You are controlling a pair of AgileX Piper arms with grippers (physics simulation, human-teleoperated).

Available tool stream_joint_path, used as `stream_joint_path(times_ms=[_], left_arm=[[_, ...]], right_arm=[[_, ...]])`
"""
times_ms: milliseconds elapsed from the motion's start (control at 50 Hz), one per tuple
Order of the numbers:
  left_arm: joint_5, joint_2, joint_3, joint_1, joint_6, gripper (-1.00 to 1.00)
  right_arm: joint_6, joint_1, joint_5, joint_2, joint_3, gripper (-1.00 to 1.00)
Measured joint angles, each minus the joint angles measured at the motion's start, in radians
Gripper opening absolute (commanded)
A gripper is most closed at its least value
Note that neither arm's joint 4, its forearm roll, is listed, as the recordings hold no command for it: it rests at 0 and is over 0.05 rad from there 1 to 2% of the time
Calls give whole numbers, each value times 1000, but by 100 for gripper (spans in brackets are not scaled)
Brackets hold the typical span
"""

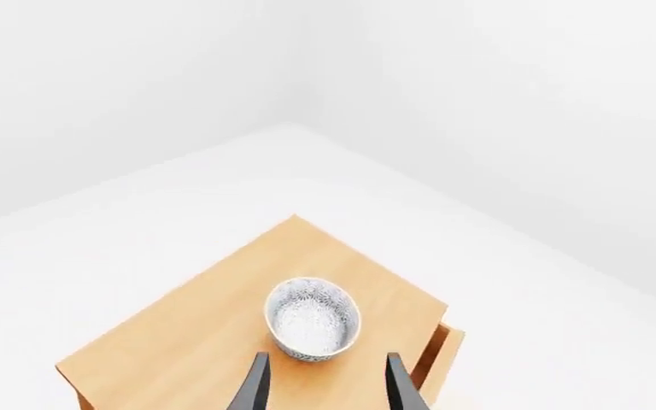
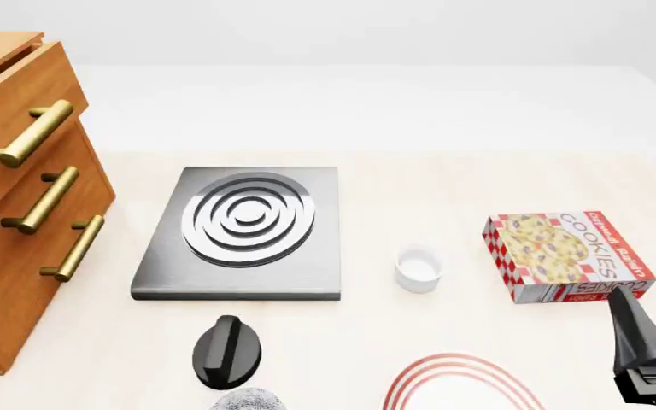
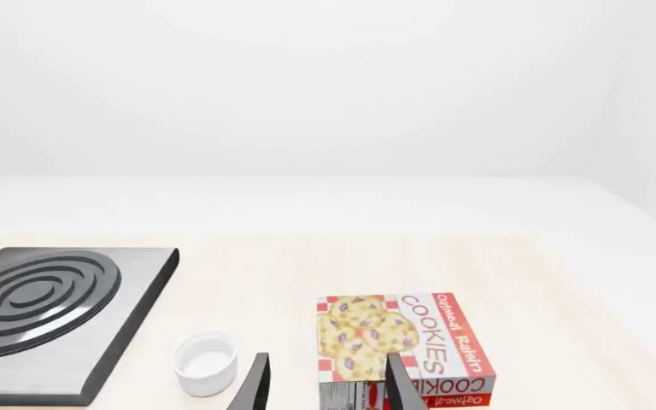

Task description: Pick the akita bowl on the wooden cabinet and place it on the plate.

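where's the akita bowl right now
In the left wrist view, the akita bowl sits on top of the wooden cabinet, just ahead of the open left gripper.

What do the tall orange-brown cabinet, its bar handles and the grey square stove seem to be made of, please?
The orange-brown cabinet looks like matte wood, faintly grained. Its bar handles look like brass, yellow and glinting. The grey square stove looks like brushed metal with shiny rings.

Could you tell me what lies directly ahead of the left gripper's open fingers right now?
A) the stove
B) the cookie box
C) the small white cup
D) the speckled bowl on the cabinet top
D: the left wrist view shows the akita bowl sitting on the wooden cabinet, just beyond the left gripper.
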Motion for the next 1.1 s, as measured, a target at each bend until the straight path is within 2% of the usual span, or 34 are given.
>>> stream_joint_path(times_ms=[600,1100], left_arm=[[-61,100,-23,80,-11,100],[-93,172,-6,94,-55,100]], right_arm=[[0,0,0,0,0,100],[0,0,0,0,0,100]])
